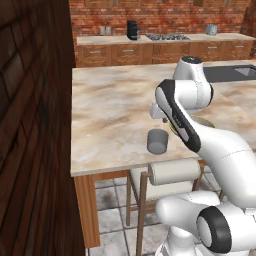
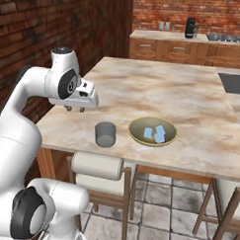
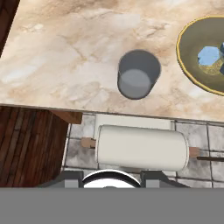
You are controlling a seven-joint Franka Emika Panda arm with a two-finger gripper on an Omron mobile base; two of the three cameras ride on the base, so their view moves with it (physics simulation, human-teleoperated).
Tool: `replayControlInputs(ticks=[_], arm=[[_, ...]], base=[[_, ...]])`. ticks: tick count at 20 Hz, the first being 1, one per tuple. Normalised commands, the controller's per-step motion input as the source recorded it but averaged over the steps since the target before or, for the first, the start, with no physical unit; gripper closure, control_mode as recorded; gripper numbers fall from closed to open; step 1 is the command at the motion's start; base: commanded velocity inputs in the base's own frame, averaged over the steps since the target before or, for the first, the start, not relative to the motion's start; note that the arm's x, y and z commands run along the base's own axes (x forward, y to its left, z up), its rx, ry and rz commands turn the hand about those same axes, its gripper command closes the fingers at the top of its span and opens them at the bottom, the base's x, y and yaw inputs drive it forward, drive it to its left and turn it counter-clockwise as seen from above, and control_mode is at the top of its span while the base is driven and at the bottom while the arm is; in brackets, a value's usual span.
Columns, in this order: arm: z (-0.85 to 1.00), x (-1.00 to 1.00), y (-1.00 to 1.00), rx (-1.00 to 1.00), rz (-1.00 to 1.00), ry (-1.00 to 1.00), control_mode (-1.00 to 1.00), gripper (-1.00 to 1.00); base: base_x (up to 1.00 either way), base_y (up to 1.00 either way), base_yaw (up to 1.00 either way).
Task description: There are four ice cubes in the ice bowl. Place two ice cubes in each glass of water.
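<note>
Left base view has one glass [image 1: 158, 141] standing near the front edge of the marble desk [image 1: 110, 115], with the white arm hiding most of the ice bowl. Right base view shows the fingers [image 2: 76, 109] hanging above the desk left of the glass [image 2: 105, 134], holding nothing; their spacing I cannot tell. The ice bowl [image 2: 136, 134] sits just right of the glass with pale ice cubes [image 2: 155, 133] inside. Hand view looks down on the glass [image 3: 137, 73], and the bowl [image 3: 186, 59] with a cube [image 3: 209, 55] lies at the right edge.
</note>
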Motion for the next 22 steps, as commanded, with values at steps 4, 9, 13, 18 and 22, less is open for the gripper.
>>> replayControlInputs(ticks=[4,9,13,18,22], arm=[[0.0,0.0,-0.1,0.0,-0.05,0.0,-1.0,-1.0],[-0.01,0.0,-0.35,0.0,-0.19,0.0,-1.0,-1.0],[-0.09,0.0,-0.5,0.0,-0.3,0.04,-1.0,-1.0],[-0.17,0.0,-0.59,0.02,-0.34,0.06,-1.0,-1.0],[-0.21,0.01,-0.57,0.01,-0.34,0.13,-1.0,-1.0]], base=[[0.0,0.0,0.0],[0.0,0.0,0.0],[0.0,0.0,0.0],[0.0,0.0,0.0],[0.0,0.0,0.0]])
